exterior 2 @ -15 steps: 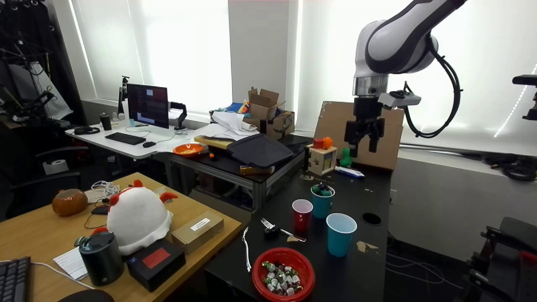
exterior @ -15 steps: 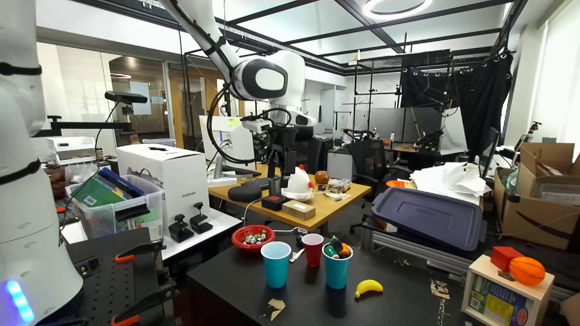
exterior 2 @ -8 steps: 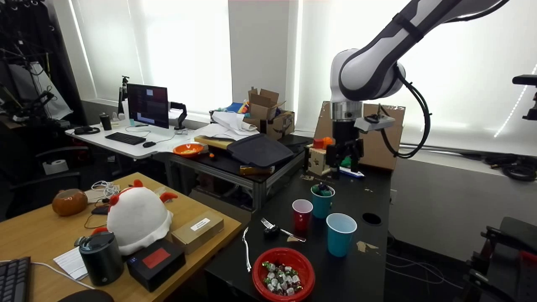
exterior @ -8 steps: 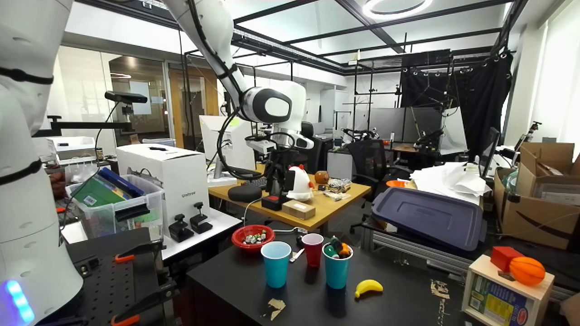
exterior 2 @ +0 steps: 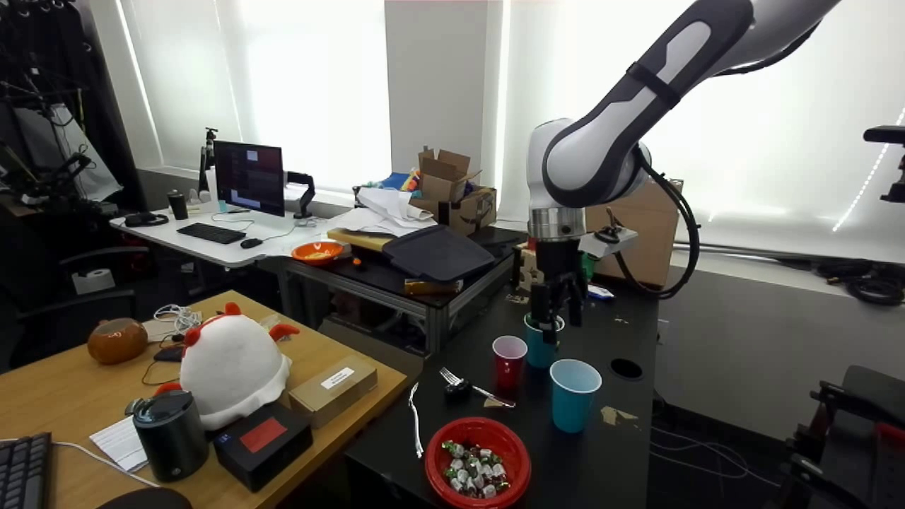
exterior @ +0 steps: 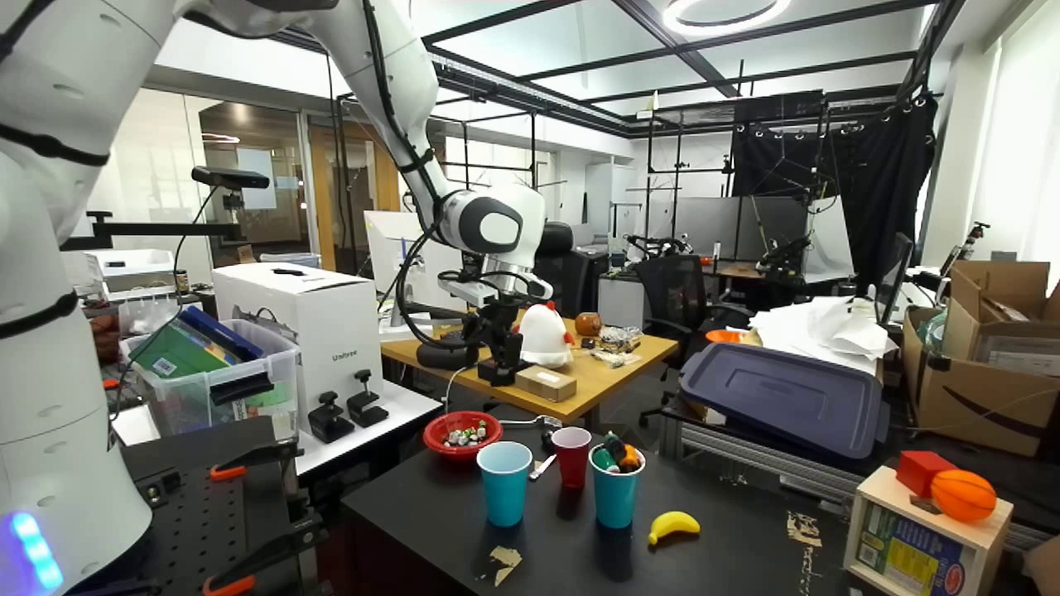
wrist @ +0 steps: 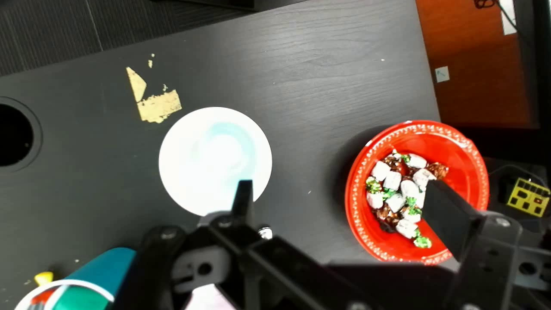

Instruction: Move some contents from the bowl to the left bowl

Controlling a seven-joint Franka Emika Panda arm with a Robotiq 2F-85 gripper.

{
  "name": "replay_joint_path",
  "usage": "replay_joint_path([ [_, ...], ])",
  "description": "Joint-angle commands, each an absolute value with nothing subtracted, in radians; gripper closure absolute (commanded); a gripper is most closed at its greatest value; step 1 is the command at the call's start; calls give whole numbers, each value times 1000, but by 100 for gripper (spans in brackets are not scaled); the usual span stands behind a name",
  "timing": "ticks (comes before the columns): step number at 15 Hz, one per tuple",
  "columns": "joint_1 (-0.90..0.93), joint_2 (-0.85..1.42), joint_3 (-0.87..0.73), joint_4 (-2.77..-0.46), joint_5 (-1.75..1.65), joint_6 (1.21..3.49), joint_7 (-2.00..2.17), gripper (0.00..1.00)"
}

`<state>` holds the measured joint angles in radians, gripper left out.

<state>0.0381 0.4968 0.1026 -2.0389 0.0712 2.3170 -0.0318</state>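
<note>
Wrist view: red bowl lies partly behind the tool.

1 word reads clearly: "Unitree", on the white box. A cardboard box bears a dark smile-shaped mark. Print on the brown carton and the wooden toy box is too small to read.

The arm slopes down to its wrist, jaws spread wide, pointing downward.
</note>
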Motion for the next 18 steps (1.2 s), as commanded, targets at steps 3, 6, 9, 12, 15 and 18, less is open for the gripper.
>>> replay_joint_path([
  [3,48,510,118,-2034,76,2314,-84,0],
  [6,49,511,119,-2034,75,2314,-97,0],
  [9,49,511,119,-2034,75,2314,-97,0],
  [12,49,511,119,-2034,75,2314,-97,0],
  [15,49,511,119,-2034,75,2314,-97,0],
  [18,49,511,119,-2034,75,2314,-97,0],
])
